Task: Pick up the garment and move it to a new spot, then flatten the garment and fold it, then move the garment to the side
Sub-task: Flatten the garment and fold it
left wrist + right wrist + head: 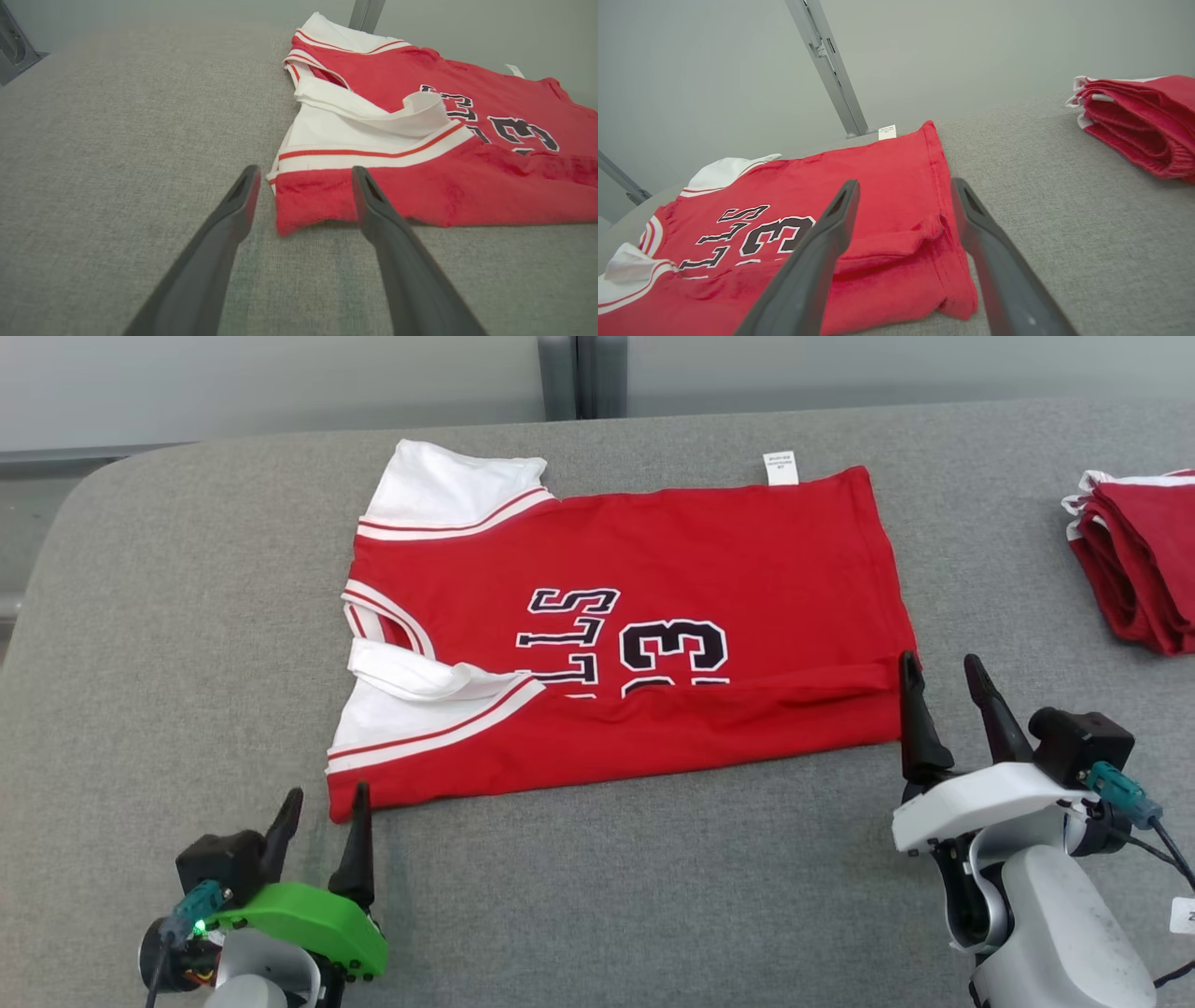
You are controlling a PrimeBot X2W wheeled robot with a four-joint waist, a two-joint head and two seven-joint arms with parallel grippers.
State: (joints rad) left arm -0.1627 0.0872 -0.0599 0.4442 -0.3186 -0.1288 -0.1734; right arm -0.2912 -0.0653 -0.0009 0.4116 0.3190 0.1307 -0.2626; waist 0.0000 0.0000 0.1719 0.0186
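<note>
I have the red sleeveless basketball jersey with white shoulder panels and black numerals [653, 569] lying flat near the middle of the grey cloth-covered table [140, 616]. Its neck is towards my left arm and its hem towards my right. The long edge nearest me is folded over onto the body and covers the lower part of the numerals. A small white care label [780, 468] sticks out past the far edge.

My left gripper [326, 791] sits at the near left corner of the jersey. Its two dark fingers are spread wide and hold nothing. In the left wrist view the red corner [299, 210] lies on the table between the fingers [238, 200], and I cannot tell whether either one touches it.

My right gripper [939, 660] is at the near right corner, jaws just as wide and also empty. In the right wrist view one finger [831, 233] is over the folded flap and the other is just outside the hem.

A pile of folded red garments with white trim [1134, 560] lies well apart from the jersey, at the table's right edge. Between the two is bare grey cloth and my right gripper. A grey metal upright [569, 373] stands behind the table's far edge against a pale wall [280, 383].
</note>
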